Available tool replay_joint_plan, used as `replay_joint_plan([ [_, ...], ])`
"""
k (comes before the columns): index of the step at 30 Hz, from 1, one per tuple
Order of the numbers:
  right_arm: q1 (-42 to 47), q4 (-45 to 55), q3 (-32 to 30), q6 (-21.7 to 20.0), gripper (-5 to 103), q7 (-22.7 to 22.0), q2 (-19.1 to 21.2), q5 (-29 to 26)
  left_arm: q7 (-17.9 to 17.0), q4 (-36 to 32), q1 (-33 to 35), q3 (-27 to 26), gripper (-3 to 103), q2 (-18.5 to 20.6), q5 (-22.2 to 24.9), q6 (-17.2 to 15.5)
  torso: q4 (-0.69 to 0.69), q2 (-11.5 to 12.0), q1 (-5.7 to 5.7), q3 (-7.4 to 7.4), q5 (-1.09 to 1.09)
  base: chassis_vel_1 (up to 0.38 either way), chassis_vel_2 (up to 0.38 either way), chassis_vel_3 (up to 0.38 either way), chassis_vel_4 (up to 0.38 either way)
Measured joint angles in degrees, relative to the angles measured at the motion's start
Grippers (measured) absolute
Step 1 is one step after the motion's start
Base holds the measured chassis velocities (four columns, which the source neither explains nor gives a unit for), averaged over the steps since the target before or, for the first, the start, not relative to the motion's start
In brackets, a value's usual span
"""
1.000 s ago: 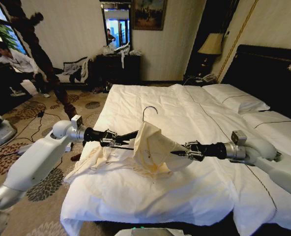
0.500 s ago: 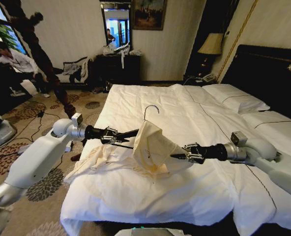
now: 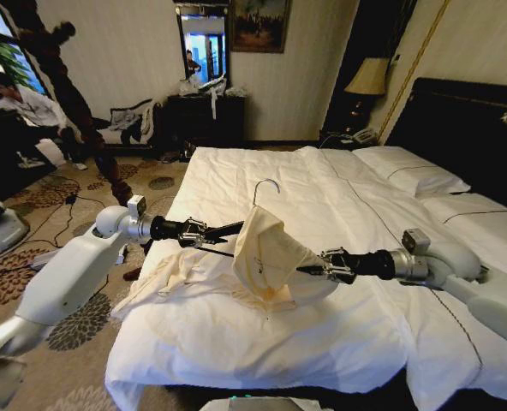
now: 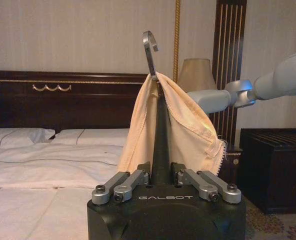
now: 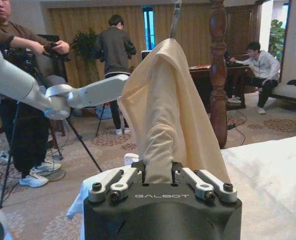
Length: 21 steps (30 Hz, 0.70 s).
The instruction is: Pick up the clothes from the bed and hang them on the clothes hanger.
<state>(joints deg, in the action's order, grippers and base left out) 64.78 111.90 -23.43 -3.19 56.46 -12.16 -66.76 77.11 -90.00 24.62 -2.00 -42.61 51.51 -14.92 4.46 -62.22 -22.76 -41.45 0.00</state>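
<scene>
Overhead, from the head view, the bed (image 3: 339,325) spreads a wrinkled white duvet under both arms. The left pincer (image 3: 204,234) is pinched on one dark arm of the clothes hanger (image 3: 265,190), whose curved silvery hook stands up above the cloth. A soft cream garment (image 3: 266,257) drapes in loose folds over the hanger, one part trailing limp on the duvet near the bed's edge. The right pincer (image 3: 315,269) pinches the garment's other side.

From the left wrist view, the left pincer (image 4: 160,176) is pressed together on the hanger's thin dark bar (image 4: 161,135), the garment (image 4: 180,127) falling round it beneath the metal hook.

From the right wrist view, the right pincer (image 5: 158,172) clamps a gathered fold of the smooth cream garment (image 5: 163,110), which rises in a peaked shape.
</scene>
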Motion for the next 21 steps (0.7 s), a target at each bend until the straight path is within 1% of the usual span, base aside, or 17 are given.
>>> replay_joint_plan([
  [6, 0.0, -0.2, 0.2, 0.3, 21, -1.1, -0.1, -0.1, 0.1, 0.1, 0.3, -0.4, 18, 0.1, 0.1, 0.4, 0.00, 0.0, 0.00, 0.00, 0.00, 0.000, 0.000, 0.000, 0.000],
  [21, 0.2, -0.5, 0.3, 0.4, 21, -1.4, -0.6, -0.4, 0.4, -0.2, 0.4, -0.6, 18, 0.9, 1.1, 0.9, 0.00, 0.0, 0.00, 0.00, 0.00, 0.000, 0.000, 0.000, 0.000],
])
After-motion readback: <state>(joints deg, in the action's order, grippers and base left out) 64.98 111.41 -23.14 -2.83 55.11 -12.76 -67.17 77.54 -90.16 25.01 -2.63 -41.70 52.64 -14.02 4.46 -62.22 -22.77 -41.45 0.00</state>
